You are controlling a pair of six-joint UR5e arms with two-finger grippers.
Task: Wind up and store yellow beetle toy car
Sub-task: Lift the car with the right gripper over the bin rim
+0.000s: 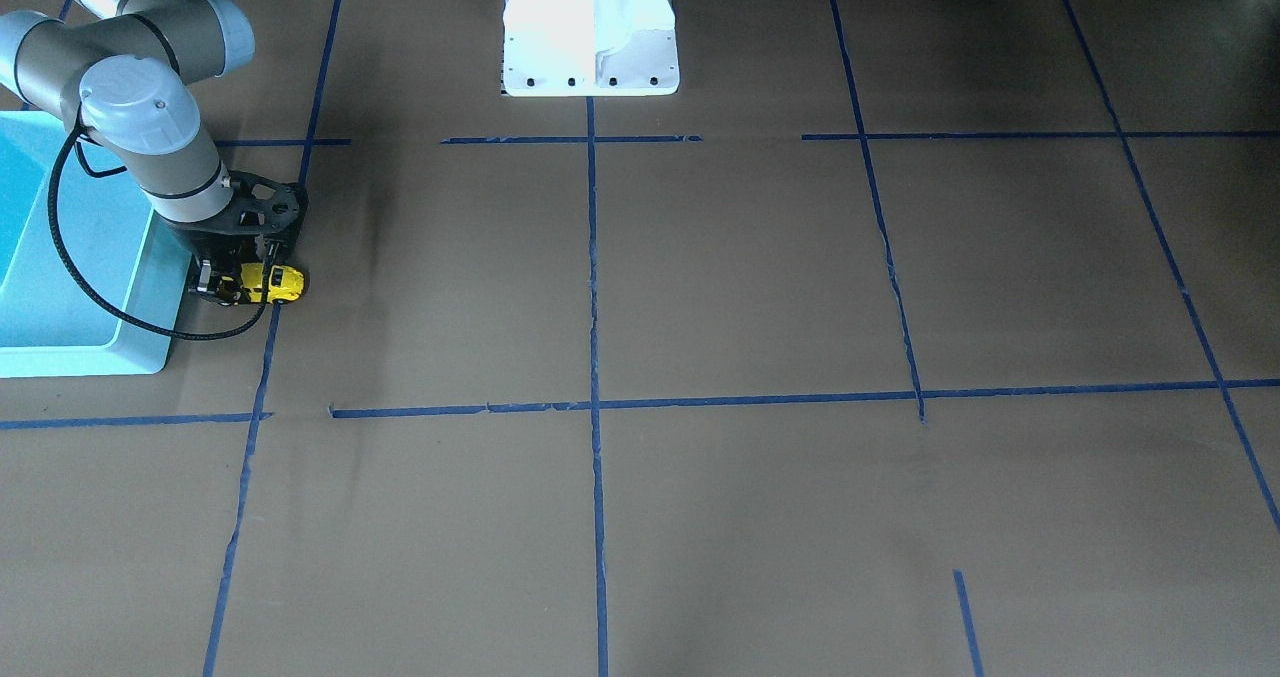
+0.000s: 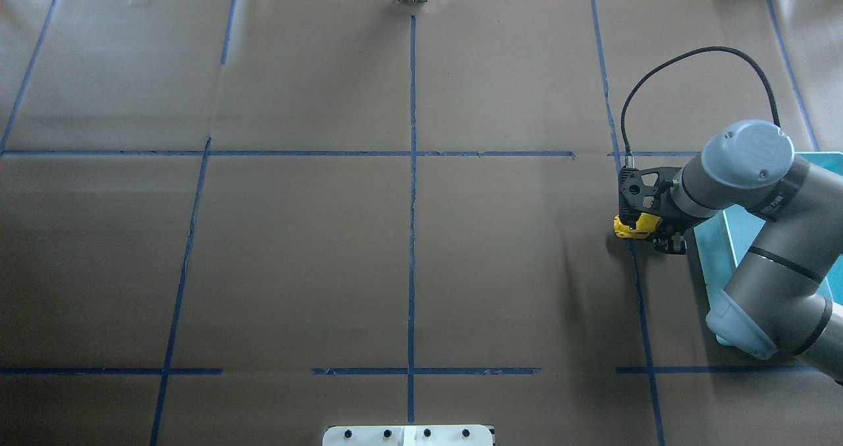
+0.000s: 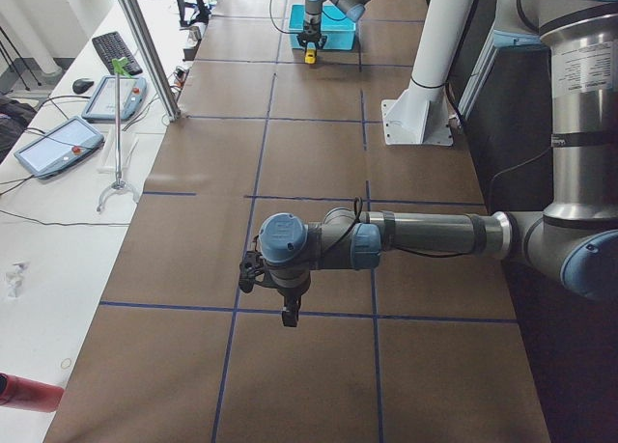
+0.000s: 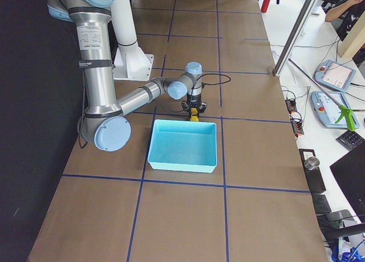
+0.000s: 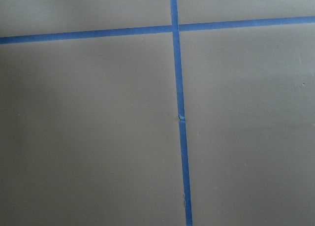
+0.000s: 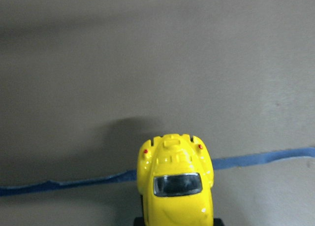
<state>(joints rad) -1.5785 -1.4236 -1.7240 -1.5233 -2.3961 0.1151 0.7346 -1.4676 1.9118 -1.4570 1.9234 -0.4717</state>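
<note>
Far off on the robot's left, the left claw (image 3: 287,315) hangs above the brown paper-covered counter (image 2: 296,255), well apart from the work. It shows only in the side view, so I cannot tell whether it is apart or together, and its wrist camera sees only paper and blue tape. By my reading it has no part in this step.

Further right in the overhead view, the yellow beetle toy car (image 2: 633,226) sits low at a blue tape line (image 2: 642,314), just beside the wall of the turquoise bin (image 2: 714,261). The right claw (image 2: 652,234) is clamped on it. In the wrist view, the end with two small red dots pokes out ahead. Whether the wheels touch the paper cannot be made out, though the shadow lies close under that end.

The step in hand looks like picking the car up to put it in the bin. To wind it well, press the car down just enough that the wheels bite the paper. Then draw it straight back along its own length, so the wheels roll rather than skid. The grip should be firm and level, since a tilted car lifts one axle and the spring gets nothing. The clamp must hold after the pull, or the car shoots off. Then lift clear of the rim, close on the right, and let go low over the bin floor.
</note>
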